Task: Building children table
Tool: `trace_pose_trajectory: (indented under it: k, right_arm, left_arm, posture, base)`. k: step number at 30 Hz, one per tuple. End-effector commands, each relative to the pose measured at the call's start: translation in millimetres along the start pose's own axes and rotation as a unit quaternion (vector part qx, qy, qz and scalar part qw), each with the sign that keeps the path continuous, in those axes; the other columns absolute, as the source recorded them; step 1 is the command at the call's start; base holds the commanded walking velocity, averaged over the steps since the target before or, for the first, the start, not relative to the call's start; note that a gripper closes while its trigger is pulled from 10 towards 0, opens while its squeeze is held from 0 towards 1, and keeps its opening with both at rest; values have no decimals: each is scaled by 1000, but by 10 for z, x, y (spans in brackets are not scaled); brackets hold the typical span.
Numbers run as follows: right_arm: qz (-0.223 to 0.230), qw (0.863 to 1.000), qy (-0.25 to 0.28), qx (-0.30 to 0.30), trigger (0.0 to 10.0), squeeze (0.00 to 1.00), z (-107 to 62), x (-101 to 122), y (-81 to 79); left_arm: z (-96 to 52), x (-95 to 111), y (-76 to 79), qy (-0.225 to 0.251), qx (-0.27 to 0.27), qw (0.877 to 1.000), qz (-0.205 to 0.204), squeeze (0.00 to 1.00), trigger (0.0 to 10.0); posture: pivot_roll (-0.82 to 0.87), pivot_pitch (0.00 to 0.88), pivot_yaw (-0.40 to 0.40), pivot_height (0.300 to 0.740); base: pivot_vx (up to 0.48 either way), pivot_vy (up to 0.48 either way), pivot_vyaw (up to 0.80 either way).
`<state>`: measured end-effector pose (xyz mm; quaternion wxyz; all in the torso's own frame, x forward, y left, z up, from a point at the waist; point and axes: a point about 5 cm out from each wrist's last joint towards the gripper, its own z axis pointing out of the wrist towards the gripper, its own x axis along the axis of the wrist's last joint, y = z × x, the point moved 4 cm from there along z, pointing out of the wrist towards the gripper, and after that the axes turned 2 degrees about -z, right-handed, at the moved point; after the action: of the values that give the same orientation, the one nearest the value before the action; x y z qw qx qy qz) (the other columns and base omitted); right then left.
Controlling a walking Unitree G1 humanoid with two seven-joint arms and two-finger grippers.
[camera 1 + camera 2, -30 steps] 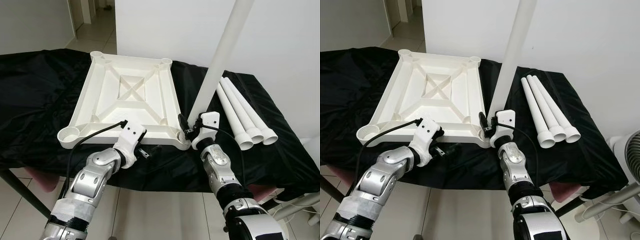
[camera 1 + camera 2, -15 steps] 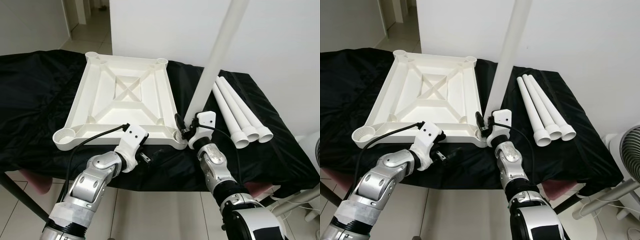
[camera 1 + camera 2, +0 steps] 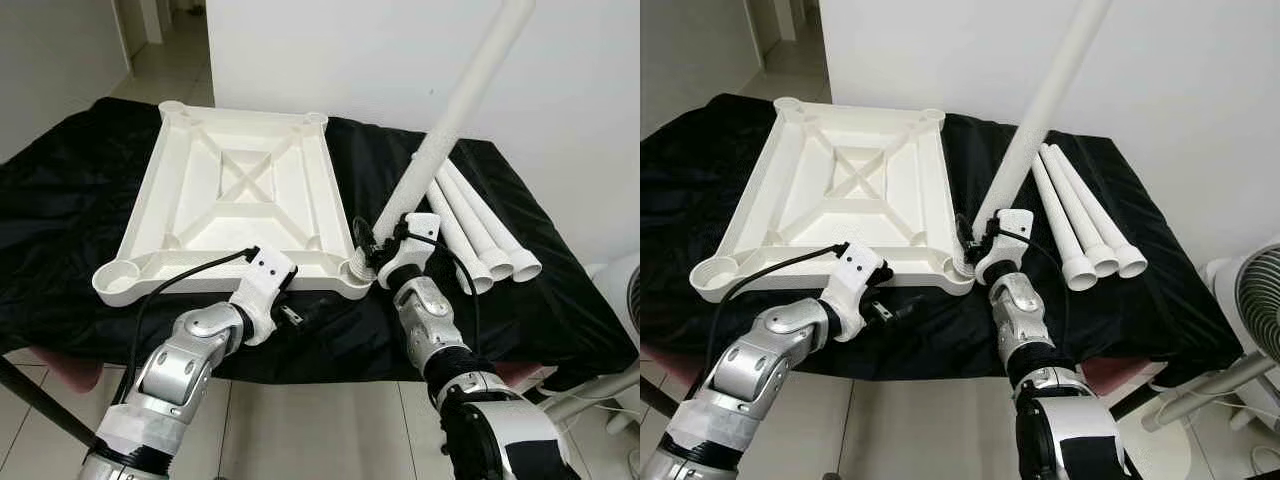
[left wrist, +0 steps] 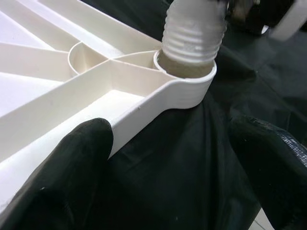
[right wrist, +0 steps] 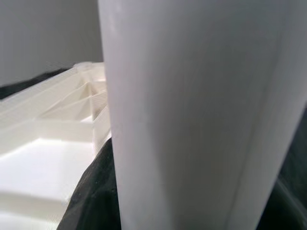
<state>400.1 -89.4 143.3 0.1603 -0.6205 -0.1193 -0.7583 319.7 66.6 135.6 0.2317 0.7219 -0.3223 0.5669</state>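
The white tabletop [image 3: 235,190] lies upside down on a black-covered table. A long white leg [image 3: 450,120] stands with its threaded end [image 4: 192,33] in the near right corner socket [image 3: 360,275], leaning to the right. My right gripper [image 3: 375,245] is shut on this leg just above the socket. My left gripper [image 3: 295,313] is low at the tabletop's near edge, left of that socket. It is open, with one finger [image 4: 62,177] against the rim and the other [image 4: 273,163] over the black cloth.
Three more white legs [image 3: 480,235] lie side by side on the black cloth [image 3: 70,190] to the right of the tabletop. A white wall stands behind the table. A fan [image 3: 1260,300] is at the far right, with tiled floor below.
The leg in my right gripper has tilted further to the right at its top. The camera has shifted a little. My left gripper stays at the near edge.
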Motion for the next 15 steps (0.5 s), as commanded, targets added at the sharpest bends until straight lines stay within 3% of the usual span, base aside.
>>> trace_pose_trajectory:
  k: [1,9,15]
  right_arm:
    - [2,999,-48,25,10000,0,-108,-255,-107]
    - [-37,995,-45,77,10000,0,-129,-271,-266]
    - [-65,993,-61,83,10000,0,-174,-330,-229]
  left_arm:
    - [0,-3,66,-4,-25,1000,-3,0,10000]
    - [11,19,70,-2,-25,1000,-4,0,10000]
    - [0,30,75,-1,-25,1000,-5,0,10000]
  posture:
    - [127,36,-84,740]
    - [126,39,-83,740]
    - [131,41,-87,740]
  base:
    - [0,0,0]
    - [0,0,0]
    - [0,0,0]
